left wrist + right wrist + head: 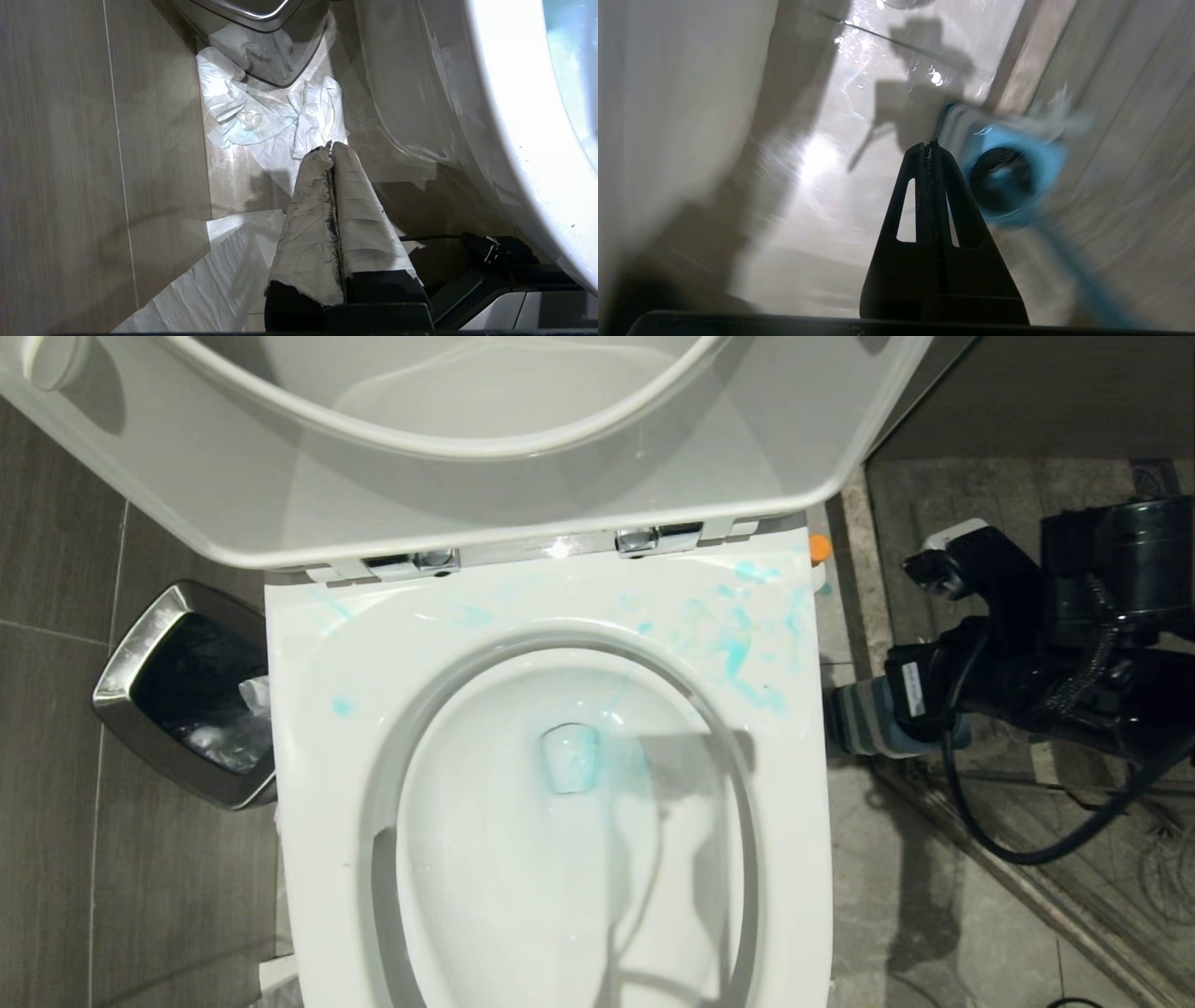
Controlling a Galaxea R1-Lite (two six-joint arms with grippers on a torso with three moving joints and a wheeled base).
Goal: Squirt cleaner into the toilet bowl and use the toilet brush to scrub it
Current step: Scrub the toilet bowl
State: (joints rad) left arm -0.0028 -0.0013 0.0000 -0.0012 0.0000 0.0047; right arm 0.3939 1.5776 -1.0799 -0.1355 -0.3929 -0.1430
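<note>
Teal cleaner streaks the toilet bowl (560,859) seat and tints its water; we judge the squirting done, scrubbing not begun. Cleaner bottle (819,553) stands at the seat's far right corner. Right pincer (930,145), tips together and empty, hangs beside the toilet brush (1008,182) in its holder (864,721) right of the toilet. Left pincer (331,148) closed, parked low near the waste bin (182,691).
</note>
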